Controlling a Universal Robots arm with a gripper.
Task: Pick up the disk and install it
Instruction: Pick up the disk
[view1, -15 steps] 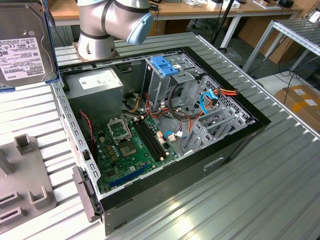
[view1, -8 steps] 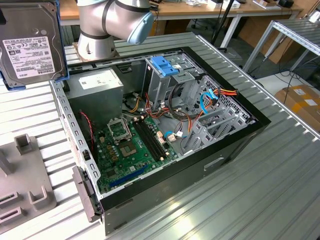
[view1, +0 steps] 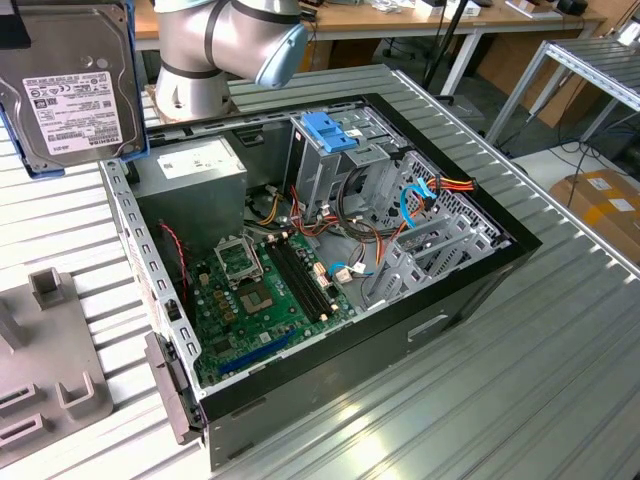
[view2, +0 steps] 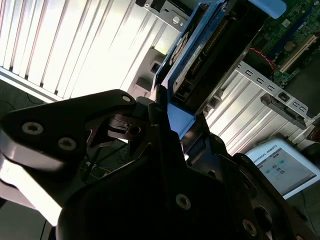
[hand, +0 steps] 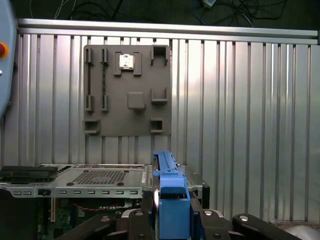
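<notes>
The disk (view1: 65, 85), a grey metal hard drive in a blue caddy, hangs in the air at the exterior view's upper left, beside and above the open computer case (view1: 470, 300). In the first wrist view its blue caddy edge (hand: 170, 195) stands upright between my black fingers (hand: 137, 220), with my gripper (hand: 171, 220) shut on it. In the second wrist view the disk (view2: 200, 55) juts out from my gripper (view2: 172, 117), over the case's edge and the ribbed table.
Inside the case sit a motherboard (view1: 260, 290), a metal drive cage topped by a fixed blue bracket (view1: 328, 130), and blue and orange cables (view1: 430, 190). A grey fixture plate (hand: 127, 90) lies on the ribbed metal table (view1: 520, 400). A cardboard box (view1: 605, 200) sits on the floor.
</notes>
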